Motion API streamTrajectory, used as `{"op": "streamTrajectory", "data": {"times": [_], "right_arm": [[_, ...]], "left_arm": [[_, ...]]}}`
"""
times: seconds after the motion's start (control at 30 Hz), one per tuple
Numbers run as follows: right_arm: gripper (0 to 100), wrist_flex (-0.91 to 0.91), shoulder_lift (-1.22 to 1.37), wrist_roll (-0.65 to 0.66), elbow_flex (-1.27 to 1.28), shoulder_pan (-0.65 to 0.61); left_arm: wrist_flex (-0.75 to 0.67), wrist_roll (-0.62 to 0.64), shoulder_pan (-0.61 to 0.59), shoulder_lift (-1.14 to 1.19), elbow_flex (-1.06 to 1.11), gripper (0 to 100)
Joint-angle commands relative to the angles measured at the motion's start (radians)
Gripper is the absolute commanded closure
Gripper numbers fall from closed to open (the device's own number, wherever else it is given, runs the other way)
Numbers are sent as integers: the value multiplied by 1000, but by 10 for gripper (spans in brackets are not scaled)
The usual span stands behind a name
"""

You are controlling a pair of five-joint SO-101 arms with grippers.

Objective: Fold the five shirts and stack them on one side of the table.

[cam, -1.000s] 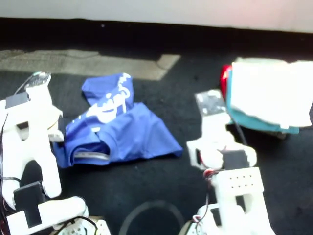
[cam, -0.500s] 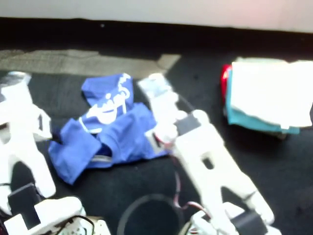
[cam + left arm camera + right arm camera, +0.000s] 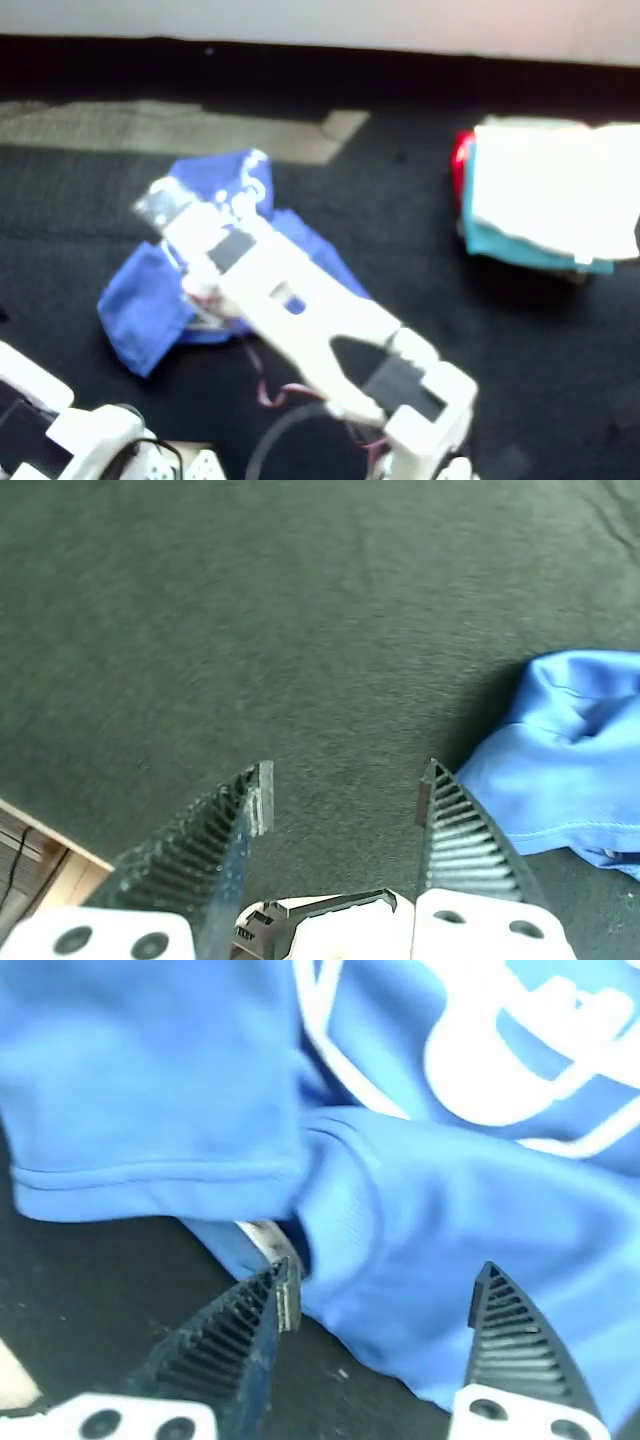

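Blue shirt (image 3: 140, 310): soft smooth knit with a white curved print face up, crumpled and half folded at left-centre of the dark felt-like desk (image 3: 400, 180). Hemmed flap lies on the left side; long axis unclear in the bunching. Right end effector (image 3: 388, 1272), with ridged black fingers, is wide open over shirt folds, gripping nothing. Left end effector (image 3: 346, 775) is partly open and empty, over desk beside the shirt edge. Folded stack (image 3: 540, 190), white over teal, sits at right.

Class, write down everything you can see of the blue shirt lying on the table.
The blue shirt looks like thin, soft fabric with a white print. It lies crumpled, partly doubled over itself, on the dark table, apart from the folded stack. The right gripper hangs open close over its folds; contact cannot be told. The open left gripper is beside one edge, not touching.
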Motion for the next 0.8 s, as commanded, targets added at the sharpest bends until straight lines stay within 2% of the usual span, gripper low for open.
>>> {"op": "streamTrajectory", "data": {"times": [0.0,0.1,0.2,0.27,0.33,0.37,0.4,0.53,0.77], "right_arm": [[728,-4,76,-5,-111,-47],[728,-4,153,0,-140,-30],[746,-2,213,0,-147,51],[836,10,232,2,-145,125],[978,28,237,2,-145,209],[998,45,237,2,-143,251],[972,74,237,2,-145,294],[993,159,234,15,-147,463],[992,294,234,195,-268,704]], "left_arm": [[-3,-25,-48,-13,-44,762],[-3,-44,-64,-13,-42,762],[-3,-44,-67,-13,-38,762],[-3,-43,-61,-13,-36,762],[-3,-41,-59,-12,-35,762],[-3,-41,-58,-12,-35,762],[-3,-41,-58,-8,-35,762],[-5,-41,-27,-2,-33,762],[-5,-38,56,-2,-33,762]]}}
